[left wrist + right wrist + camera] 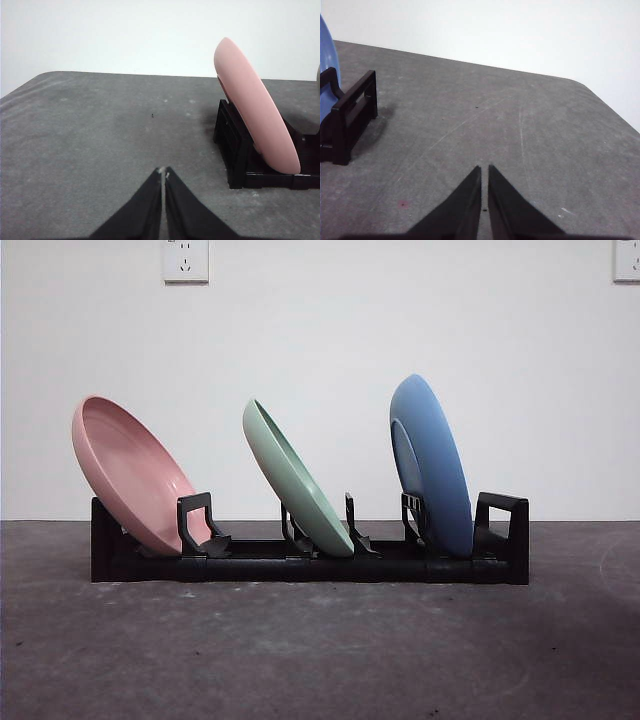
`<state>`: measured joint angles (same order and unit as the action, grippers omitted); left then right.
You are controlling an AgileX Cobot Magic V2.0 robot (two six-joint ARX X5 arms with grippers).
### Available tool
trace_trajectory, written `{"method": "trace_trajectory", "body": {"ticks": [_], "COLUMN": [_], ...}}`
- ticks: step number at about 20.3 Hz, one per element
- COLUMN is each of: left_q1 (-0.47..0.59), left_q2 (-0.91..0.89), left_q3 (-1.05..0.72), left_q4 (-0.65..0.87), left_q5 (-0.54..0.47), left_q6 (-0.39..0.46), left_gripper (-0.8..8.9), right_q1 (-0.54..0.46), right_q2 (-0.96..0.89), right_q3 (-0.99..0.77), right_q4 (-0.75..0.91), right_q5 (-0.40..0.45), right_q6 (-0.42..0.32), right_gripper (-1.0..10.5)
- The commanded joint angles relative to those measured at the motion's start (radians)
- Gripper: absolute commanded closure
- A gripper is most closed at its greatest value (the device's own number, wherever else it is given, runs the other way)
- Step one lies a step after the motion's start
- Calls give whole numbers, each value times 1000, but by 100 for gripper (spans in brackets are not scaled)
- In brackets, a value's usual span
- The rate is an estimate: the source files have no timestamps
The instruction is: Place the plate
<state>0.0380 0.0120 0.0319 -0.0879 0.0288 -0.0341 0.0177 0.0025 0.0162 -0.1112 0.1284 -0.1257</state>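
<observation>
We record the grey tabletop [320,660] first; it runs back to a white wall [320,360] carrying two sockets, one [186,260] high toward the left, one [627,260] at the top right corner of the front view.

A black dish rack [310,562] sits lengthwise across the middle of the tabletop, toward its far edge; its end frame [351,116] shows in the right wrist view, its other end [235,145] in the left wrist view.

Three plates stand in the rack, each in its own slot, well apart from one another; the pink plate [135,475] occupies the left end slot, leaning strongly leftward, its rim reaching past the rack's end; the green plate [297,480] takes the middle slot, leaning the same way; the blue plate [432,468] stands in the right slot, nearly upright, just beside the end frame.

Left gripper [163,172]: jaws pressed together, nothing between them, hovering over bare tabletop near the rack's pink-plate end; no contact with plate or rack.

Right gripper [484,169]: jaws nearly together with a thin slit between, nothing held, over bare tabletop beyond the rack's blue-plate end; neither arm appears in the front view.
</observation>
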Motion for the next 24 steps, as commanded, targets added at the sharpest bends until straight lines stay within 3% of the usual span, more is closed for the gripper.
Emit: {"method": "trace_trajectory", "body": {"ticks": [1, 4, 8, 14, 17, 21, 24], "left_q1": [1, 1, 1, 1, 1, 1, 1], "left_q2": [-2, -2, -2, -2, -1, 0, 27], "left_q3": [-19, -19, -19, -17, -8, 47, 147], "left_q4": [8, 7, 20, 153, 259, 263, 133], "left_q5": [1, 1, 1, 1, 1, 12, 54], "left_q6": [-49, -182, -374, -544, -637, -681, -632], "left_gripper": [806, 806, 806, 806, 806, 803, 803], "right_q1": [-2, -2, 0, 0, 0, 0, 0], "right_q2": [1, 1, 1, 1, 1, 2, 34], "right_q3": [-4, -4, -3, -3, -1, 58, 183], "right_q4": [15, 32, 74, 187, 259, 250, 77], "right_q5": [4, -5, -50, -44, -43, -53, -58], "right_q6": [10, 47, 192, 436, 488, 517, 509], "right_gripper": [925, 925, 925, 925, 926, 931, 932]}}
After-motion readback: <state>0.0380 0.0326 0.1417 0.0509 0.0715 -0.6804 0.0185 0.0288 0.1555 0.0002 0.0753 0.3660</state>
